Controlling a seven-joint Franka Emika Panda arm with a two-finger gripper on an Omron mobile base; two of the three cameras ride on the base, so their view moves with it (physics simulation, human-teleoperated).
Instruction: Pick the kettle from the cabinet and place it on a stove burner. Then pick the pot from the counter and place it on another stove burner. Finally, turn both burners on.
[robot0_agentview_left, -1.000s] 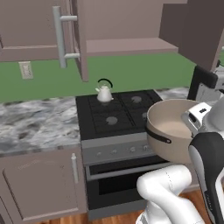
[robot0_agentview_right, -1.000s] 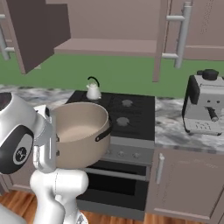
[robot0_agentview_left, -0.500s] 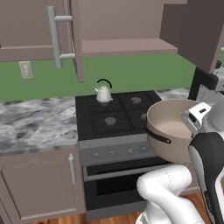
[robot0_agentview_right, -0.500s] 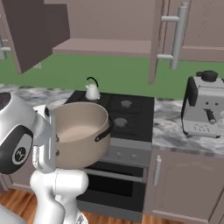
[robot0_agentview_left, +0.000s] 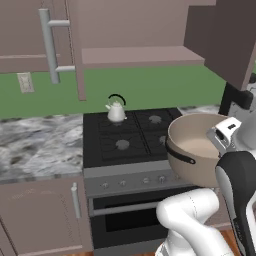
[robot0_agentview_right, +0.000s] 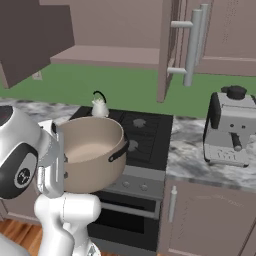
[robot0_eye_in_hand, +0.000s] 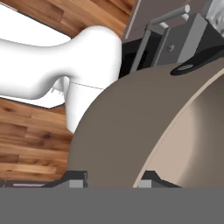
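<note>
Hand view: gripper pinching rim of pot, one fingertip either side of wall. Left base view: pot held aloft before cooktop; kettle on rear-left burner. No legible writing visible anywhere.

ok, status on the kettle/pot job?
Done: kettle sits on the back-left burner of the cooktop. In hand: the gripper is shut on the wall of the pot, carried in the air in front of the stove. Left: set it on the front-left burner, then turn both burners on.
</note>
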